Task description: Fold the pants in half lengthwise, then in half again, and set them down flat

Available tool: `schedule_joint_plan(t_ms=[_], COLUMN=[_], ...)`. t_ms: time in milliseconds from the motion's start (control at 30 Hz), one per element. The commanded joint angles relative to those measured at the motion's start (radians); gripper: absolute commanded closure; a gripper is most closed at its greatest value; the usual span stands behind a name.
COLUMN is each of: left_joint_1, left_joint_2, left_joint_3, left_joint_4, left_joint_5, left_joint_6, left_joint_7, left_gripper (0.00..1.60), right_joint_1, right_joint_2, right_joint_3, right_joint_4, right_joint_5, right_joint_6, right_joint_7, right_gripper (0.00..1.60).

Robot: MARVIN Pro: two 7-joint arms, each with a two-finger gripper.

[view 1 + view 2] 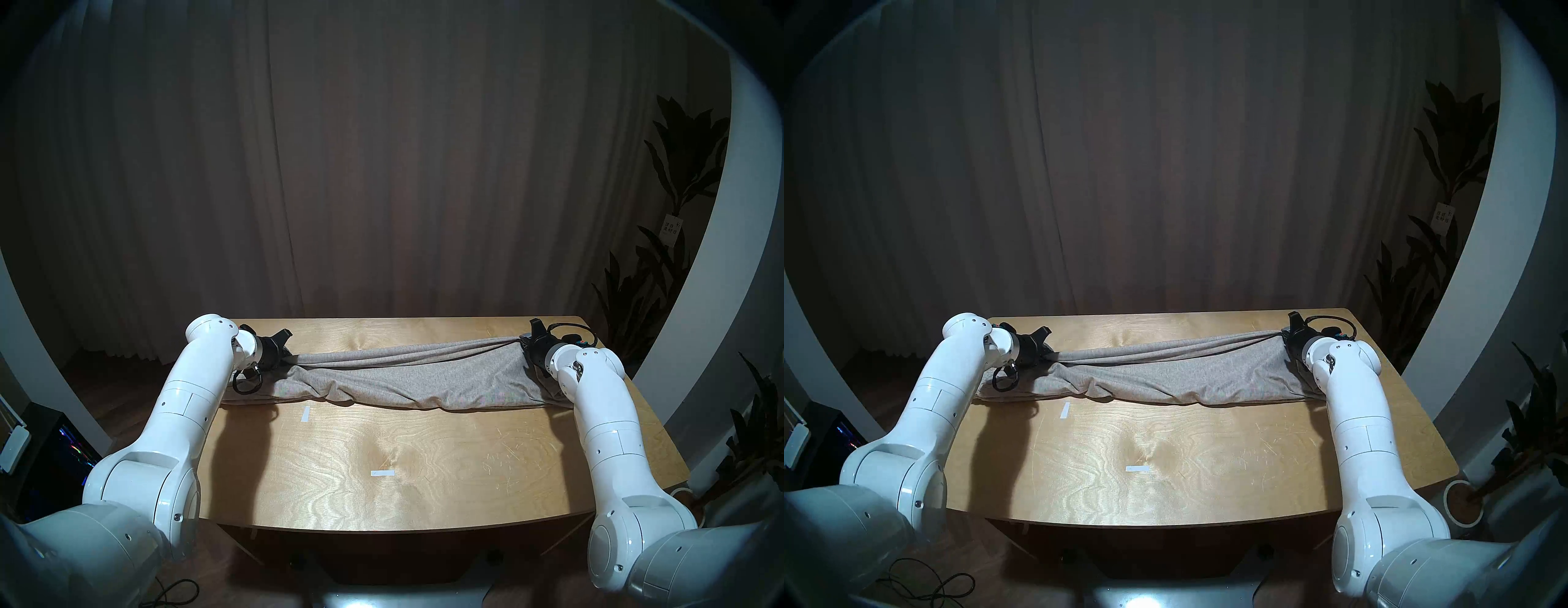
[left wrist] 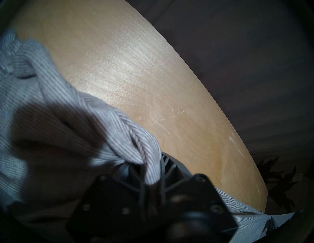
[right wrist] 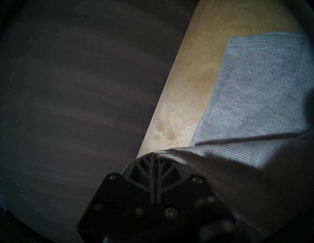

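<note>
The light grey pants point(image 1: 399, 378) point(image 1: 1166, 375) stretch across the far half of the wooden table point(image 1: 424, 467), left to right. Their upper edge is lifted and pulled taut between my grippers, and the lower part rests on the table. My left gripper point(image 1: 288, 358) point(image 1: 1049, 354) is shut on the bunched waistband end point(image 2: 144, 152), where the twisted drawstring point(image 2: 139, 146) shows. My right gripper point(image 1: 526, 339) point(image 1: 1284, 333) is shut on the hem end point(image 3: 220, 161). A hemmed leg end point(image 3: 263, 84) lies flat on the table below it.
Two white tape marks point(image 1: 305, 414) point(image 1: 382, 473) lie on the table in front of the pants. A brown curtain point(image 1: 382, 170) hangs behind the table. Plants point(image 1: 662, 263) stand at the right, close to the table's edge. The floor is dark.
</note>
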Motion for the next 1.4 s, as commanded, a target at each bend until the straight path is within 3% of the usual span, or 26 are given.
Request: schedule_joint_plan(t_ms=[0,67,100,133,167,400,433,467,500,533,567,600,1100,1200,1367], left_joint_1=[-0.110,-0.120,-0.120,-0.131,-0.138,-0.167,-0.168,-0.168,-0.173,-0.174,-0.177,-0.177,-0.203,-0.204,-0.207], left_joint_2=[-0.007,-0.007,-0.007,-0.007,-0.006,-0.003,-0.003,-0.003,-0.002,-0.001,0.000,0.001,0.031,0.041,0.048], left_joint_3=[0.029,0.037,0.037,0.046,0.052,0.081,0.083,0.083,0.088,0.090,0.094,0.095,0.134,0.147,0.158], left_joint_4=[0.058,0.077,0.077,0.097,0.110,0.173,0.179,0.179,0.188,0.192,0.200,0.203,0.279,0.298,0.315], left_joint_5=[0.027,0.033,0.033,0.040,0.044,0.067,0.069,0.069,0.072,0.074,0.076,0.077,0.110,0.121,0.129], left_joint_6=[-0.025,-0.030,-0.030,-0.035,-0.039,-0.057,-0.059,-0.059,-0.062,-0.063,-0.066,-0.067,-0.098,-0.105,-0.111], left_joint_7=[-0.044,-0.056,-0.056,-0.070,-0.081,-0.129,-0.134,-0.134,-0.142,-0.147,-0.155,-0.159,-0.272,-0.307,-0.336], left_gripper=[0.57,0.28,0.28,0.04,0.00,0.00,0.00,0.00,0.00,0.00,0.00,0.00,0.00,0.00,0.00], right_joint_1=[0.085,0.096,0.096,0.109,0.117,0.170,0.175,0.175,0.184,0.189,0.197,0.203,0.286,0.305,0.314], right_joint_2=[0.035,0.042,0.042,0.049,0.053,0.085,0.090,0.090,0.094,0.099,0.102,0.107,0.178,0.209,0.222], right_joint_3=[-0.036,-0.047,-0.047,-0.056,-0.062,-0.113,-0.124,-0.124,-0.133,-0.142,-0.149,-0.157,-0.229,-0.264,-0.287], right_joint_4=[0.037,0.056,0.056,0.079,0.092,0.161,0.165,0.165,0.176,0.178,0.184,0.185,0.250,0.268,0.278], right_joint_5=[-0.045,-0.059,-0.059,-0.070,-0.076,-0.122,-0.132,-0.132,-0.139,-0.145,-0.152,-0.160,-0.228,-0.256,-0.278], right_joint_6=[-0.020,-0.024,-0.024,-0.028,-0.030,-0.010,-0.011,-0.011,-0.007,-0.001,-0.002,-0.001,0.050,0.109,0.122], right_joint_7=[0.046,0.058,0.058,0.068,0.075,0.106,0.115,0.115,0.122,0.127,0.134,0.140,0.231,0.234,0.256], right_gripper=[1.60,1.60,1.60,1.60,1.60,1.60,1.44,1.44,1.01,0.93,0.14,0.00,0.00,0.00,0.00])
